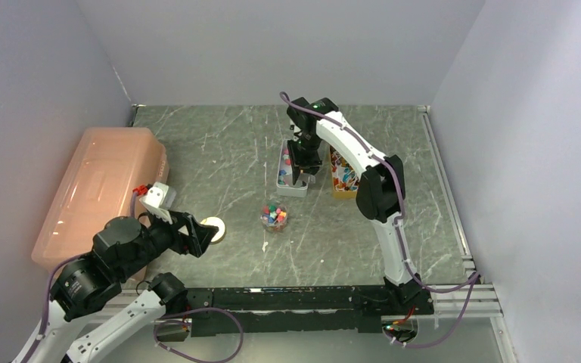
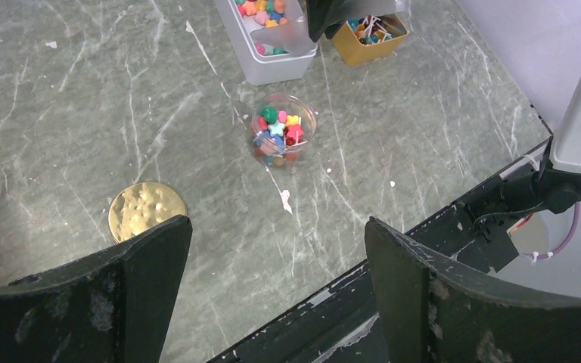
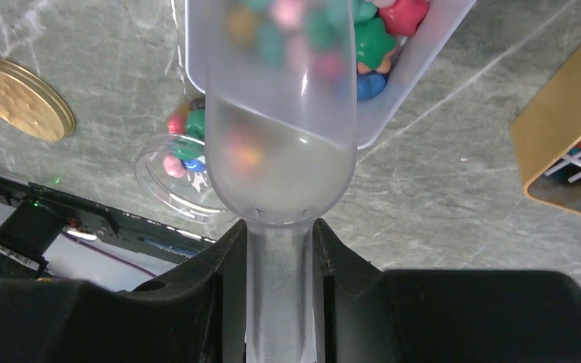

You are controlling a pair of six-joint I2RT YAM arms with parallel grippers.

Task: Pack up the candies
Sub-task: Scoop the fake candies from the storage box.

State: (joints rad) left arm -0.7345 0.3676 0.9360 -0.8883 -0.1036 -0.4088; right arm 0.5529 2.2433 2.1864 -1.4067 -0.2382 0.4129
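Observation:
Bright mixed candies [image 1: 285, 162] lie in a white plastic tray [image 1: 290, 187] at mid table; they also show in the right wrist view [image 3: 382, 30]. More candies [image 1: 274, 214] fill a small clear jar [image 2: 282, 133] in front of the tray. My right gripper [image 3: 280, 249] is shut on the handle of a frosted plastic scoop [image 3: 284, 128], which hangs over the tray's near end. My left gripper [image 2: 276, 257] is open and empty, raised at the near left, close to a gold lid [image 2: 147, 209].
A yellow box [image 1: 342, 175] with plain sides stands right of the tray. A large translucent orange bin [image 1: 98, 189] lies at the left edge. The black rail [image 1: 310, 299] runs along the table's near edge.

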